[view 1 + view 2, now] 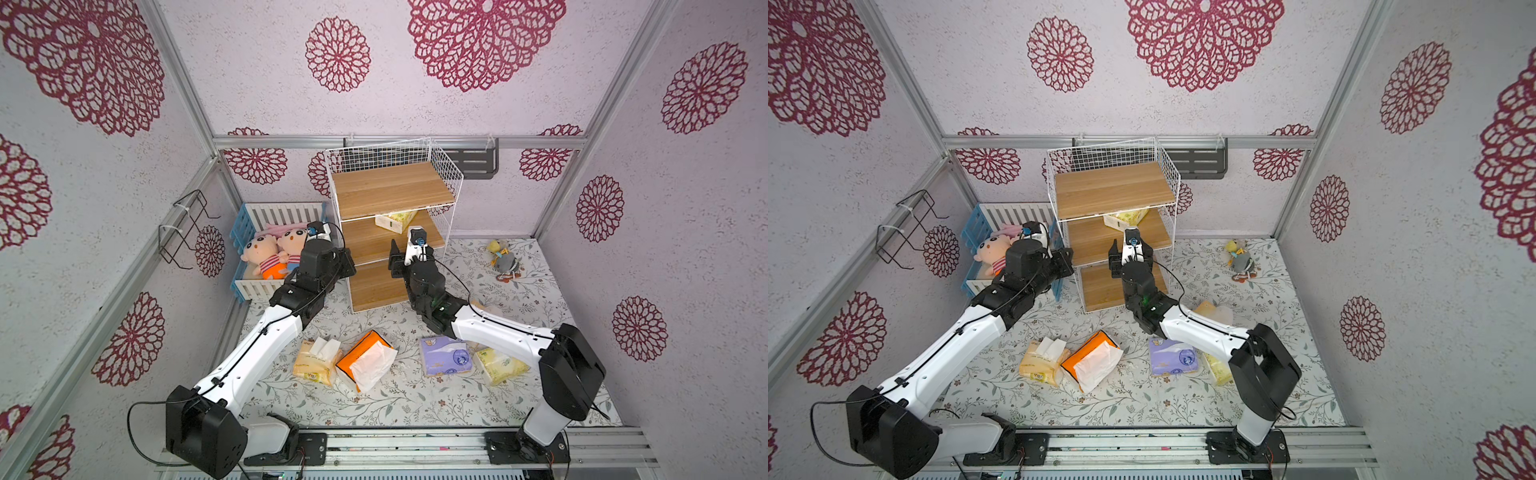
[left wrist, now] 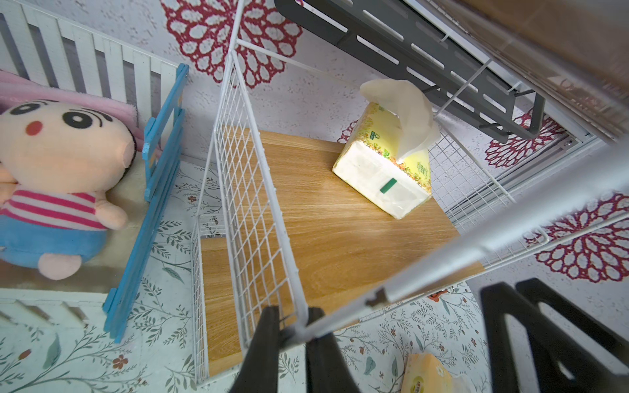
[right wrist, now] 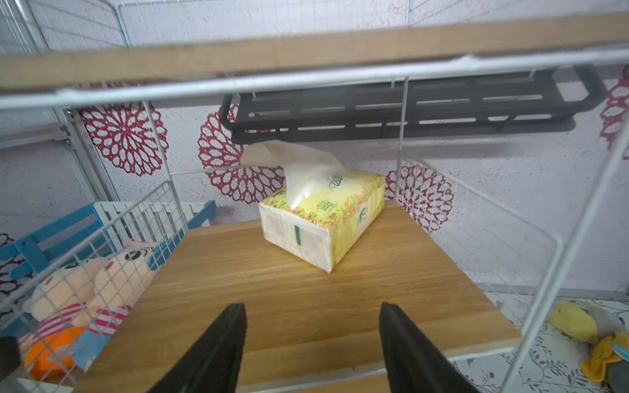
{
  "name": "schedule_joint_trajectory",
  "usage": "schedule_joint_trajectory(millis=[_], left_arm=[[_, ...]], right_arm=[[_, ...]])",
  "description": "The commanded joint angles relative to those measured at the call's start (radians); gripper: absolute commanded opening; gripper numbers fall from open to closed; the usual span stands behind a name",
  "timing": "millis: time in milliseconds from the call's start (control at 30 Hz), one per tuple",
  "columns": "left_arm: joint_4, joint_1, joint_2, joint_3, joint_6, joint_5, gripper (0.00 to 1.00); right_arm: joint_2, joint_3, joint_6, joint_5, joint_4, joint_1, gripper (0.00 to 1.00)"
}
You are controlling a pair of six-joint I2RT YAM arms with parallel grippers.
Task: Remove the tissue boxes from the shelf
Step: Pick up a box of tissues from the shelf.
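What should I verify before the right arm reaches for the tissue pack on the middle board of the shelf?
1. The right gripper is open: ok.
2. The tissue pack lies straight ahead of it, untouched: ok.
3. The middle board of the shelf is bare between them: ok.
4. The left gripper is shut on the front corner wire of the shelf: ok.
5. The loose tissue will clear the upper board: cannot tell.
6. The bottom board holds no pack: cannot tell, the right arm hides part.
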Motion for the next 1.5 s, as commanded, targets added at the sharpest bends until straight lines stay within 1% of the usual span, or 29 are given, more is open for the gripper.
schedule_joint_trajectory(millis=[0, 200, 433, 700, 833, 1200, 1333, 1467], left_arm=[[-0.016, -0.043, 0.017, 0.017, -0.156, 0.141, 0.06], [-0.016, -0.052, 0.014, 0.009, -0.153, 0.141, 0.06], [-0.013, -0.055, 0.009, -0.002, -0.156, 0.139, 0.06], [-0.014, -0.055, -0.003, -0.011, -0.153, 0.133, 0.06], [-0.013, -0.054, -0.003, -0.012, -0.153, 0.131, 0.06], [-0.02, -0.054, -0.004, -0.014, -0.14, 0.128, 0.06], [-0.019, -0.055, -0.004, -0.015, -0.14, 0.128, 0.06], [-0.016, -0.054, -0.004, -0.015, -0.141, 0.13, 0.06]], right_arm=[[0.036, 0.062, -0.024, -0.025, 0.035, -0.015, 0.67], [0.09, 0.121, -0.047, -0.022, 0.038, -0.024, 0.66], [0.108, 0.153, -0.074, -0.025, 0.028, -0.037, 0.65], [0.174, 0.235, -0.097, -0.05, -0.032, -0.062, 0.66], [0.21, 0.256, -0.089, -0.047, -0.042, -0.071, 0.66], [0.243, 0.255, -0.076, -0.041, -0.048, -0.089, 0.67], [0.262, 0.294, -0.067, -0.051, -0.085, -0.103, 0.68], [0.297, 0.345, -0.059, -0.051, -0.136, -0.115, 0.71]])
